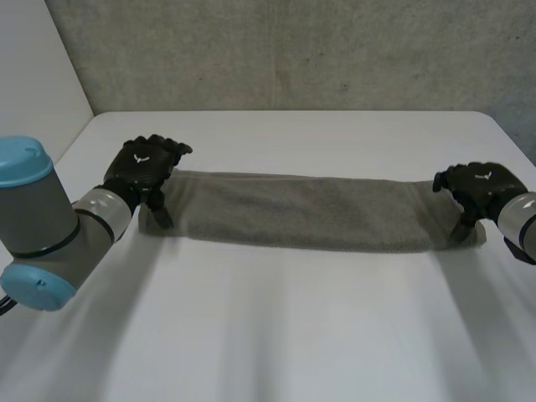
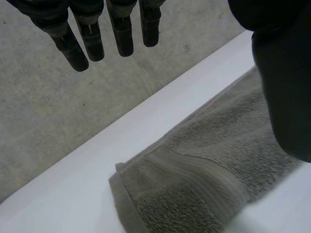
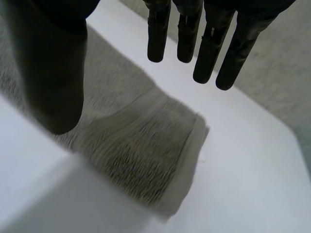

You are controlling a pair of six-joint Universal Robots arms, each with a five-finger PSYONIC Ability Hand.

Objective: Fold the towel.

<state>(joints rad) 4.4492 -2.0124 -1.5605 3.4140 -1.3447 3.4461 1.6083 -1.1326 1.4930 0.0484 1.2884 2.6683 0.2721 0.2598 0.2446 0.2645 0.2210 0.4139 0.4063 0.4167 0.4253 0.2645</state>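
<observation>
Most of the table (image 1: 276,335) is taken in by the head view, which is set high at the near side, midway across, and faced down and forward to the far wall (image 1: 293,50). The towel (image 1: 301,213) is seen there end to end. Each wrist view is set close and directed along its palm toward the far edge. The towel's left end is shared below the left hand (image 2: 121,29), and its right end below the right hand (image 3: 48,73).

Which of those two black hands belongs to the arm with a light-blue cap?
The left hand, over the towel's left end: the left arm carries a light-blue cap. The right arm, behind the right hand, shows grey, no blue.
</observation>
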